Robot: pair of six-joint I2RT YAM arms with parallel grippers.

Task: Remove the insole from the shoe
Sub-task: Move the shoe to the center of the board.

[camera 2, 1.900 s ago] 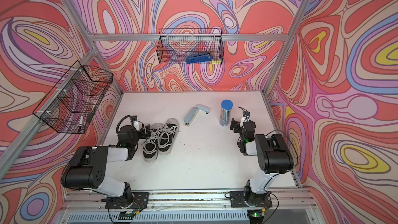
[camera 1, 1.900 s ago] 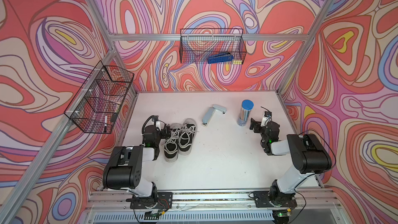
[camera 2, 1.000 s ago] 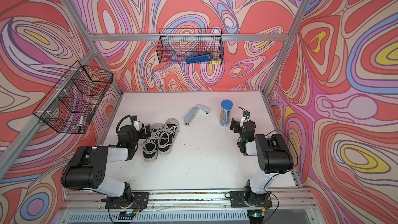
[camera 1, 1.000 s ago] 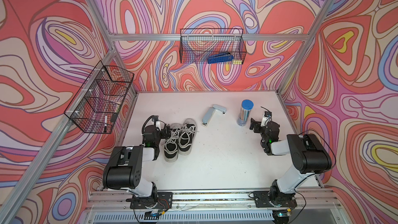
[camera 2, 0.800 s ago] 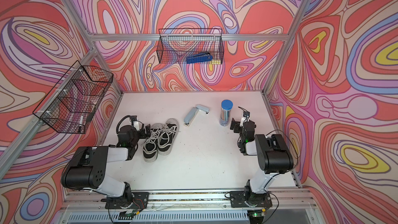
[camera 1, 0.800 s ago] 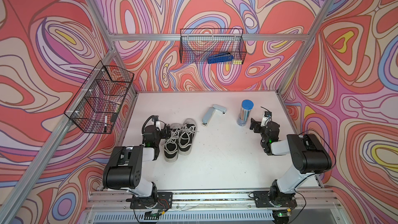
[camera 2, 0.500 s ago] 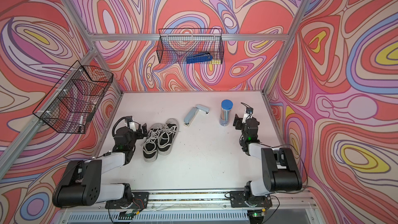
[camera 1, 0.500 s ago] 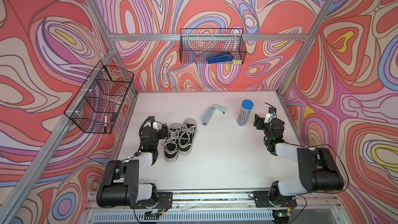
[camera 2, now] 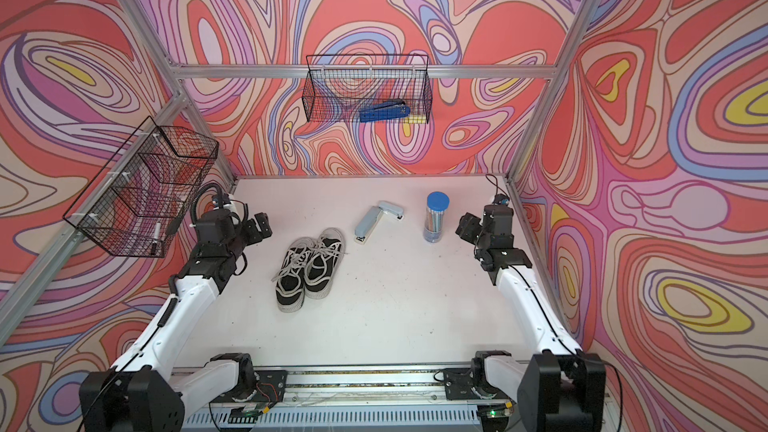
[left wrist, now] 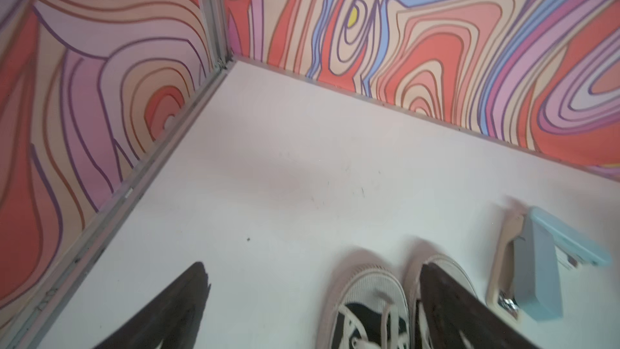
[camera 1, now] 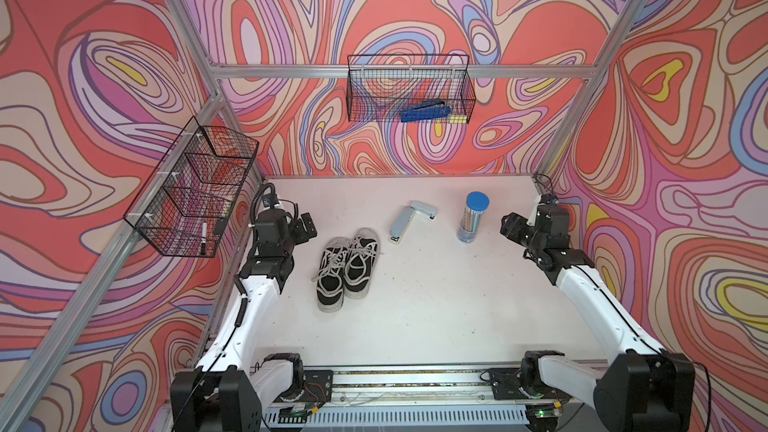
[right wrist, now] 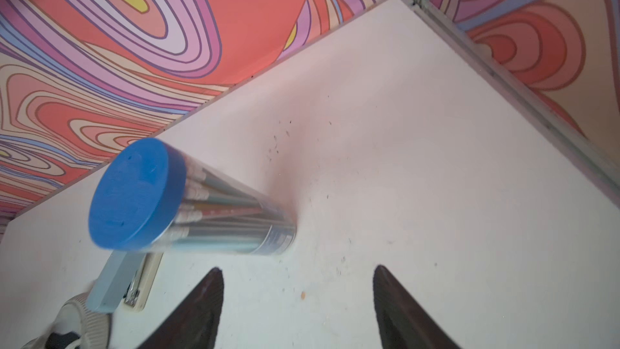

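Two black-and-white laced sneakers stand side by side left of the table's middle; in both top views I see the left shoe [camera 1: 331, 280] [camera 2: 292, 282] and the right shoe [camera 1: 362, 263] [camera 2: 323, 265]. The insole is hidden inside the shoe. My left gripper [camera 1: 306, 227] [camera 2: 258, 228] hovers open to the left of the shoes, above the table. In the left wrist view the left gripper [left wrist: 312, 273] is empty, with a shoe toe [left wrist: 367, 292] between its fingers. My right gripper [camera 1: 509, 226] [right wrist: 297, 271] stands open and empty at the far right.
A grey stapler [camera 1: 405, 222] [left wrist: 533, 276] lies beyond the shoes. A clear pencil tube with a blue lid [camera 1: 471, 218] [right wrist: 188, 203] stands next to the right gripper. Wire baskets hang on the back wall [camera 1: 409, 89] and the left wall [camera 1: 195, 189].
Both arms have unfolded from their low resting pose. Each wrist has lifted off the table and shifted slightly toward the far wall. The shoes have not moved.
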